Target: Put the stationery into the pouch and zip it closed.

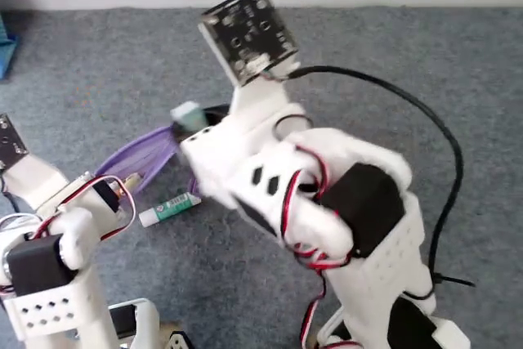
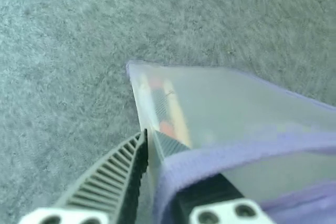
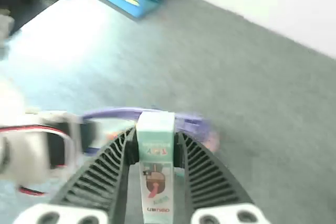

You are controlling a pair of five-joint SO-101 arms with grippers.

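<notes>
Over the grey counter (image 1: 425,55), seen from above, my right fingers (image 1: 194,124) are closed on a green-and-white stick (image 1: 186,112), whose free end pokes out toward ten o'clock. The pouch (image 1: 145,155) lies near that end, at about eight o'clock from it, as a purple strip running from two o'clock down to eight. My left fingers (image 1: 129,181) are pinched on the pouch's rim at its eight o'clock end (from the left wrist I can see pencils (image 2: 170,111) already behind the clear wall). From my right wrist, the stick's long axis points straight at the purple mouth ahead. I judge the coming move turns on that: the opening is in line with the stick, and the right arm is the nearer one to feed it in. I cannot tell how wide the mouth gapes. A loose tube (image 1: 169,208) lies on the counter at five o'clock of the pouch, lying eight-to-two and nearer my left arm.
</notes>
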